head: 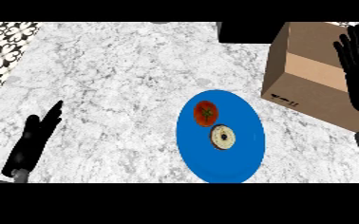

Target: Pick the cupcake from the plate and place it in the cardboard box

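Observation:
A blue plate (231, 163) lies on the marble counter right of centre. On it sits a pale cupcake (223, 137) with a dark rim, and just above it a red tomato (205, 113). The cardboard box (308, 71) stands at the upper right, behind the plate. My right hand (348, 64) shows at the right edge in front of the box, fingers straight and pointing up, holding nothing. My left hand (32, 140) lies at the lower left, fingers stretched toward the upper right, far from the plate and holding nothing.
A dark block (245, 32) sits at the counter's back edge just left of the box. A patterned tile strip (15, 42) borders the counter at the upper left. Bare marble (112, 85) spreads between my left hand and the plate.

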Available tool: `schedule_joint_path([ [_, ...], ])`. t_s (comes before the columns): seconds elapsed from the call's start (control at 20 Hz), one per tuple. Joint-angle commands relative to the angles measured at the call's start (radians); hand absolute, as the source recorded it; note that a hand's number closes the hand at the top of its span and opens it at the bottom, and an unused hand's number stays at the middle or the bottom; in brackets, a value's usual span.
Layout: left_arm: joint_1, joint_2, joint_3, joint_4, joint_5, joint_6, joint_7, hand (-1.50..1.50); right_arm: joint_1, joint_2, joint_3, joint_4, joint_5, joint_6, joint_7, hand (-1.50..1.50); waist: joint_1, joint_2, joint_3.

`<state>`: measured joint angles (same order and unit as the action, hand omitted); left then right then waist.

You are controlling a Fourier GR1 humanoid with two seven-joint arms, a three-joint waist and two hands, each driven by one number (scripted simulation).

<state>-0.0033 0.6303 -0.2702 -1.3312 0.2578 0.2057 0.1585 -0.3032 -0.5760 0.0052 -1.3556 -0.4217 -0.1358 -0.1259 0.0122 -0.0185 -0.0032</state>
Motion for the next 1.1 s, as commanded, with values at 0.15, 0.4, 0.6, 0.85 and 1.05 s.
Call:
schedule_joint_path([
  [0.15,-0.163,-0.01,0.003,-0.133,-0.035,-0.067,-0.167,0.0,-0.122,-0.044,0.032,-0.174,-0.034,0.149,-0.01,-1.5,-0.022,0.006,0.002],
  [0.4,-0.248,-0.074,-0.04,-0.178,-0.057,-0.101,-0.251,0.0,-0.081,-0.196,0.121,-0.216,0.142,0.265,-0.057,-1.5,-0.035,0.018,0.003],
  [0.6,-0.28,-0.096,-0.037,-0.162,-0.069,-0.124,-0.259,0.0,-0.033,-0.174,0.153,-0.182,0.266,0.306,-0.278,-1.5,-0.016,0.022,0.004],
  [0.85,-0.259,-0.085,-0.009,-0.177,-0.064,-0.139,-0.263,0.0,-0.003,-0.219,0.235,-0.262,0.493,0.261,-0.376,-1.5,-0.012,0.017,0.003],
  [1.05,-0.238,-0.101,-0.022,-0.193,-0.096,-0.126,-0.269,0.0,-0.002,-0.298,0.287,-0.346,0.593,0.308,-0.271,-1.5,-0.019,0.015,0.003],
])
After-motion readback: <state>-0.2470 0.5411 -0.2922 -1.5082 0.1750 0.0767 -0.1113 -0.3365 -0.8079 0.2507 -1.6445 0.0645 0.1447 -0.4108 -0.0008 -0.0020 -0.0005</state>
